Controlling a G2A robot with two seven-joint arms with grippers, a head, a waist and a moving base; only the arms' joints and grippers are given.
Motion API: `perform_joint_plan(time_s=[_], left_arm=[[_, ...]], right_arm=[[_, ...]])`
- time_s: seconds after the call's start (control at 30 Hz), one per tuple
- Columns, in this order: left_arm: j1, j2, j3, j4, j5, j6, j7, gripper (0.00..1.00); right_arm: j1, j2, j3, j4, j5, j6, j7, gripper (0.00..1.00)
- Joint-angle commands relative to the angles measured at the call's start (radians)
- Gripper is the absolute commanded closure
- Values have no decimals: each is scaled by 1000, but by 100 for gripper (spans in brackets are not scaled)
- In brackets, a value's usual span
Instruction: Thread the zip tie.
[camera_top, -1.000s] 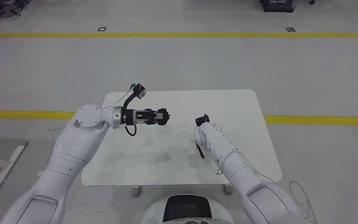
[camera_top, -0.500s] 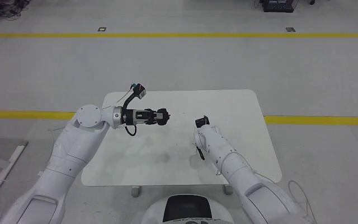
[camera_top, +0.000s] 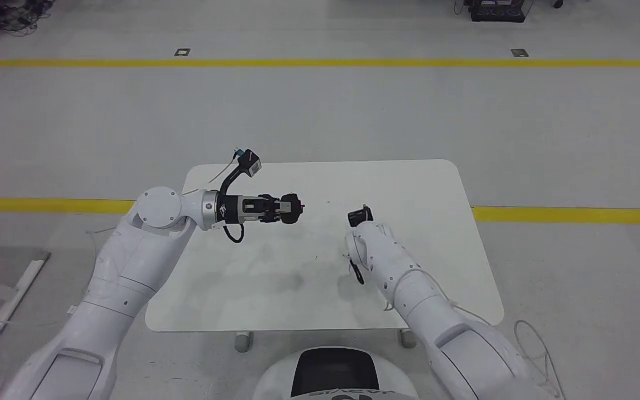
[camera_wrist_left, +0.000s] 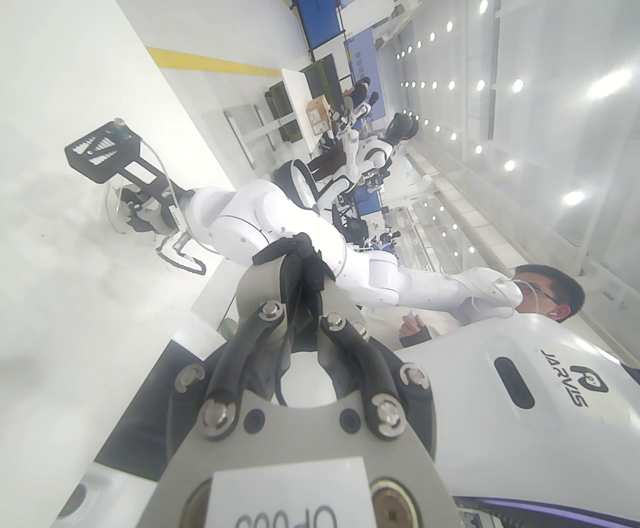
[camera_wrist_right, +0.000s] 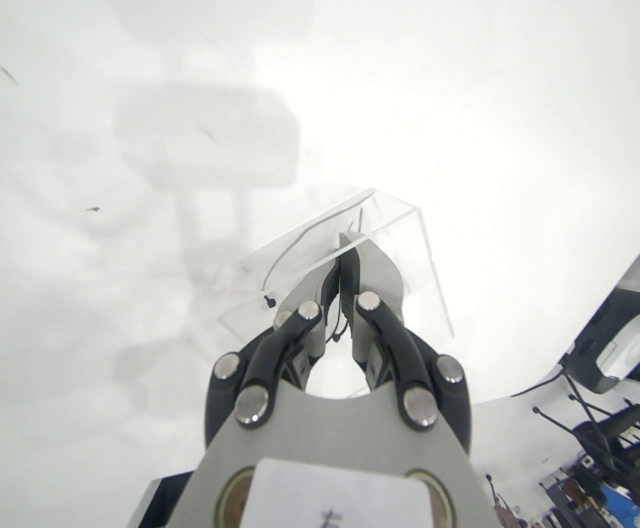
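Seen from above, a white desk with rounded corners (camera_top: 440, 190). Over its left half, raised off the surface and pointing sideways toward the middle, the left gripper (camera_top: 298, 208), fingers (camera_wrist_left: 255, 285) pressed together with a crumpled black scrap (camera_wrist_left: 295, 250) at their tips, too unclear to identify. Apart to the right, near the desk's middle, the right gripper (camera_wrist_right: 345, 245) angled down at the surface, fingers (camera_wrist_right: 380, 270) narrowed to a pinch on a thin black plastic zip tie (camera_wrist_right: 280, 257). One short end poking out past the fingertips, the rest curving away in an arc. Around those fingertips, a clear bent acrylic bracket (camera_wrist_right: 395, 212) on the desk, the arc seen through its wall.
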Motion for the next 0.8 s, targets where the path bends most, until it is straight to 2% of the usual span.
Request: perform_joint_plan(time_s=[0.0,0.17,0.27,0.5,0.6,0.77], left_arm=[[0,0,0,0,0,0,0,100],[0,0,0,0,0,0,0,100],[0,0,0,0,0,0,0,100],[0,0,0,0,0,0,0,100],[0,0,0,0,0,0,0,100],[0,0,0,0,0,0,0,100]], right_arm=[[-5,2,-3,-24,0,0,8,100],[-30,17,-11,-116,0,0,45,100],[-54,32,-15,-196,0,-2,81,100],[-123,86,-1,-409,0,-24,158,100],[-161,110,29,-509,0,-44,191,100],[-232,137,125,-668,27,-95,232,100]])
